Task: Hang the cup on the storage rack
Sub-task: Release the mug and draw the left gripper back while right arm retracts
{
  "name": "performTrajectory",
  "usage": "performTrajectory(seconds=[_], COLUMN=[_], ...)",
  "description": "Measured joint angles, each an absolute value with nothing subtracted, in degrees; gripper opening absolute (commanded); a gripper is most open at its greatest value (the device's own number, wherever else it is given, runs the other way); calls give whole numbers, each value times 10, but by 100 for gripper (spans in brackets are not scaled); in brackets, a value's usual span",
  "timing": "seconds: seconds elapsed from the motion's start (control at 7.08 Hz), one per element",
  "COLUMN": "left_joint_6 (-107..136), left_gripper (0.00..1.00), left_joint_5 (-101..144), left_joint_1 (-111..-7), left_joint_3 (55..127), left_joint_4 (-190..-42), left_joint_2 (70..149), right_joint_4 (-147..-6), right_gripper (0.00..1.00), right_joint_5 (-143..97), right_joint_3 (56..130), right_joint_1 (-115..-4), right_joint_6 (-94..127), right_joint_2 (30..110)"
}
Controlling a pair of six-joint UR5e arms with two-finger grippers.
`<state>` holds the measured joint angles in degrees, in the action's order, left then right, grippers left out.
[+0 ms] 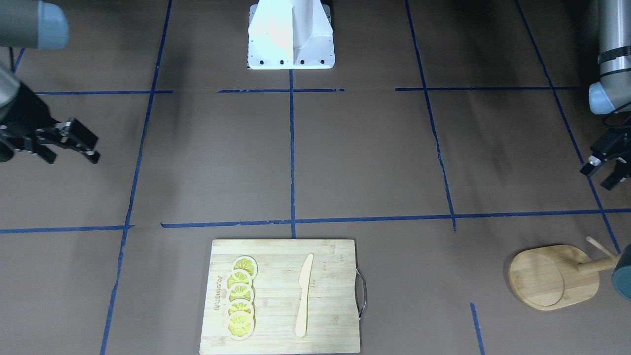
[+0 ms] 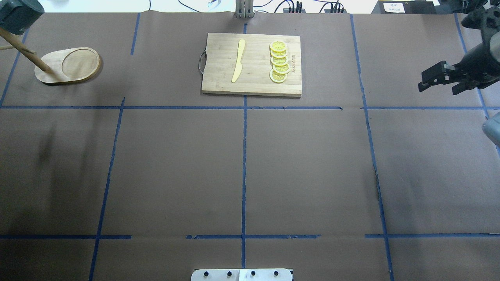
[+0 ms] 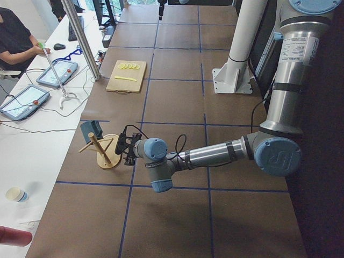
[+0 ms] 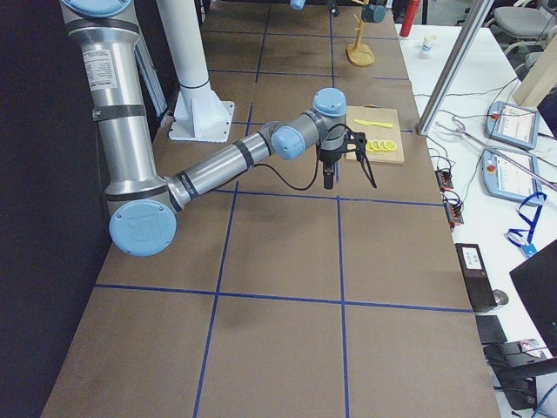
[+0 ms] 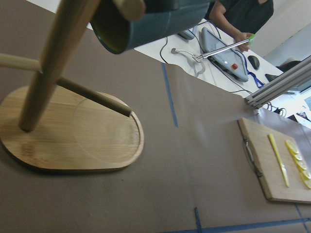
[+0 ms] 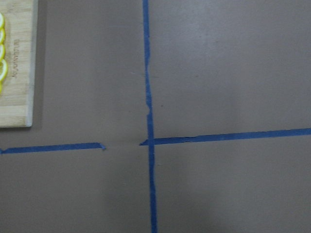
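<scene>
The dark grey-teal cup (image 5: pixel 160 22) hangs on an upper peg of the storage rack (image 5: pixel 73 141), a bamboo stand with an oval base and a post. Cup (image 2: pixel 15 15) and rack (image 2: pixel 68 65) stand at the table's far left; in the front-facing view the cup (image 1: pixel 622 273) is cut by the right edge next to the rack (image 1: pixel 552 276). My left gripper (image 1: pixel 597 178) is open and empty, apart from the rack on the robot's side. My right gripper (image 2: pixel 439 86) is open and empty over the far right of the table, at the left edge in the front-facing view (image 1: pixel 71 157).
A rectangular bamboo cutting board (image 2: pixel 218 84) with a metal handle lies at the far centre, holding several lemon slices (image 2: pixel 279 61) and a wooden knife (image 2: pixel 238 60). The robot's white base (image 1: pixel 291 34) is at the near edge. An operators' table with tablets (image 3: pixel 54 72) runs along the far side.
</scene>
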<state>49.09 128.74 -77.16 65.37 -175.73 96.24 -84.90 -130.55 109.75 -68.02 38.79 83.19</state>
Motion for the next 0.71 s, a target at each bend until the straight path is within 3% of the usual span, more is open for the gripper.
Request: performTrajectory(seconds=[0.71], left_joint_6=[249], left_gripper=[100], left_joint_5=[1421], left_joint_1=[-869], left_joint_3=[669], left_joint_4=[-1498], left_joint_2=[958], right_joint_4=[-847], right_gripper=[100], right_joint_5=[-1331], right_joint_3=[1047], right_joint_1=[-781], right_joint_6=[216], right_joint_2=[940])
